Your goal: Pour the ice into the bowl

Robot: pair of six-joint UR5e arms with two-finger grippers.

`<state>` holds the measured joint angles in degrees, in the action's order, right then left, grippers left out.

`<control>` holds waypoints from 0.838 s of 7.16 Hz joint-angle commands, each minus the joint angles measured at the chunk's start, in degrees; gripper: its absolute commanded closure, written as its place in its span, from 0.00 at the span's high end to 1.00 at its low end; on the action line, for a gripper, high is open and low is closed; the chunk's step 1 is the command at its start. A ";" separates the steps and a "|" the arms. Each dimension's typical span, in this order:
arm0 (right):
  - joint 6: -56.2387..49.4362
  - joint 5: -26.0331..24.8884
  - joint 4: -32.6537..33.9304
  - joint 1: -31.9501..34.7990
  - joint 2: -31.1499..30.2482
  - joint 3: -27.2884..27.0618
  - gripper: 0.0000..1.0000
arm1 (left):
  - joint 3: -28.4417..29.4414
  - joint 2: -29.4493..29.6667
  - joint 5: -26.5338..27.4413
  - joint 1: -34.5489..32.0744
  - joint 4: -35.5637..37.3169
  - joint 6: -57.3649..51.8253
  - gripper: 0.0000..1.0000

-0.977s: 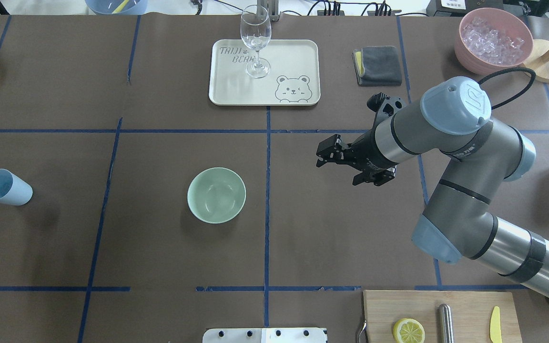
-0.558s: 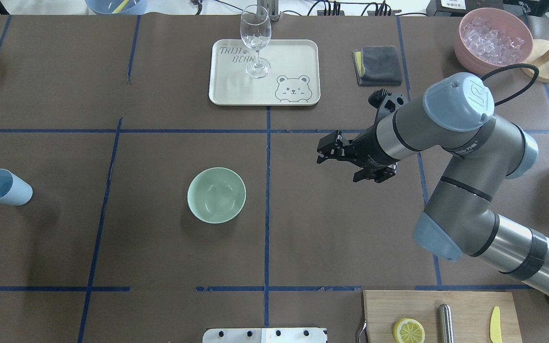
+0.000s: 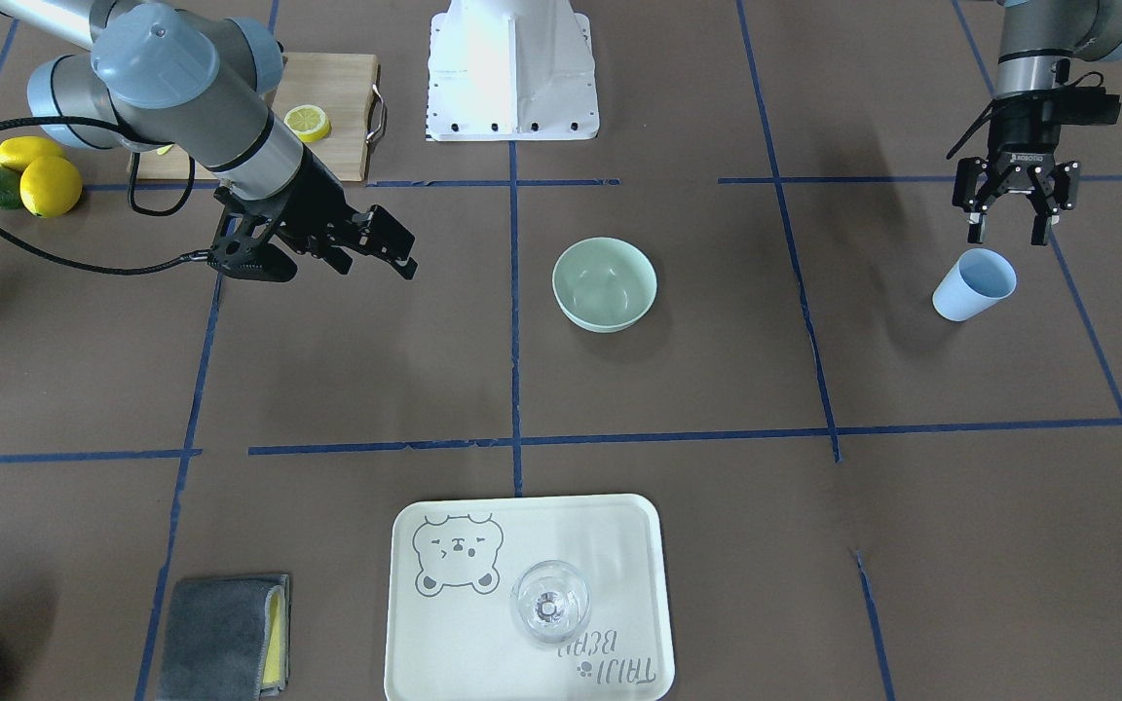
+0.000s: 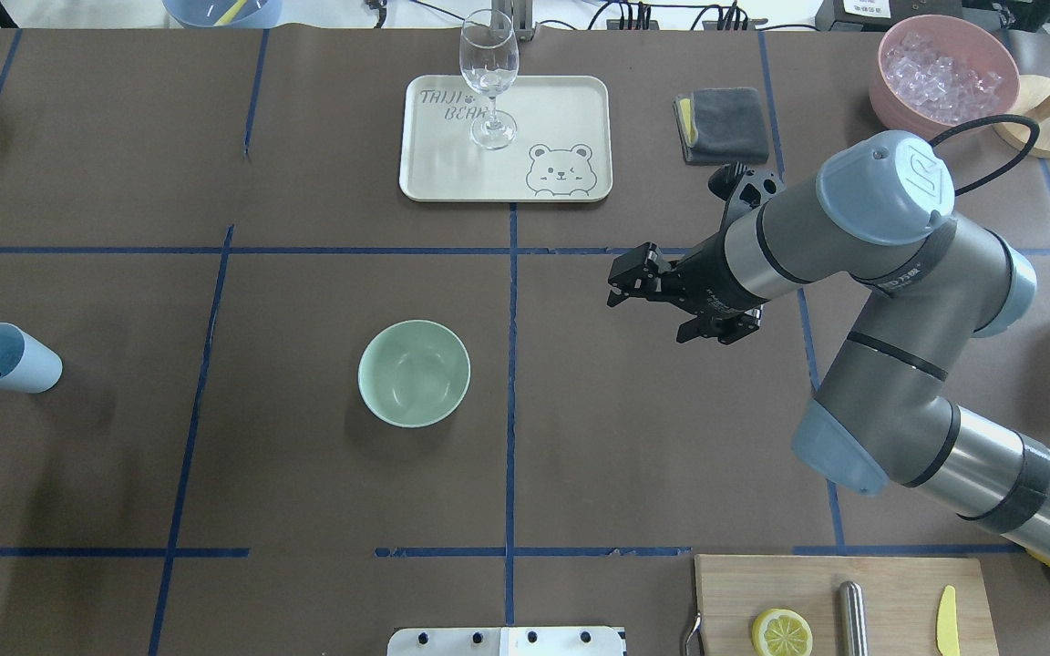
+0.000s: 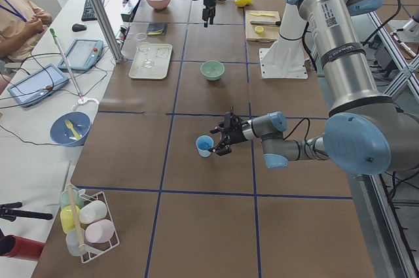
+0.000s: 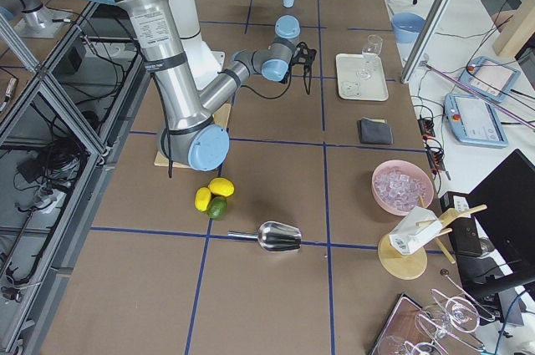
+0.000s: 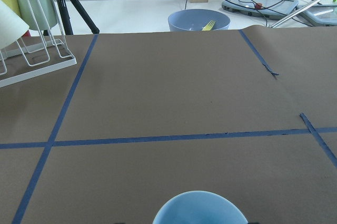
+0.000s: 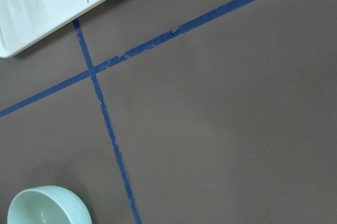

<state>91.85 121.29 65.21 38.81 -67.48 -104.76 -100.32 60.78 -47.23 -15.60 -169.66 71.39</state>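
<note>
The pale mint-green bowl (image 4: 414, 373) (image 3: 605, 284) stands empty near the table's middle. The ice (image 4: 942, 71) lies heaped in a pink container (image 4: 890, 91) at the far right corner. My right gripper (image 4: 627, 278) (image 3: 403, 251) hovers open and empty above the table, right of the bowl and well short of the ice. A light blue cup (image 4: 10, 358) (image 3: 973, 283) stands at the left edge. My left gripper (image 3: 1007, 234) is open just short of the cup, not touching it. The left wrist view shows the cup's rim (image 7: 200, 211) at the bottom.
A cream tray (image 4: 571, 118) with a wine glass (image 4: 489, 77) sits at the far middle, with a grey cloth (image 4: 724, 125) to its right. A cutting board (image 4: 890, 583) with a lemon half (image 4: 781, 631) lies near the front right. A metal scoop (image 6: 276, 236) lies on the table.
My right arm has shifted slightly farther from the robot, gripper still open. My left gripper has come a little further into view beside the blue cup.
</note>
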 commanded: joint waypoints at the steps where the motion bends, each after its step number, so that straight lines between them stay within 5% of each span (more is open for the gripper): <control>1: 0.00 0.00 -0.35 0.12 -0.37 0.00 1.00 | 1.34 0.30 6.77 5.12 0.03 1.91 1.00; 6: 0.09 0.09 -0.44 0.12 -0.28 0.00 1.00 | 11.43 8.28 18.89 7.95 0.30 3.85 1.00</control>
<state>91.86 121.37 64.78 38.93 -67.74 -104.75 -92.08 66.83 -31.53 -7.85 -169.41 75.18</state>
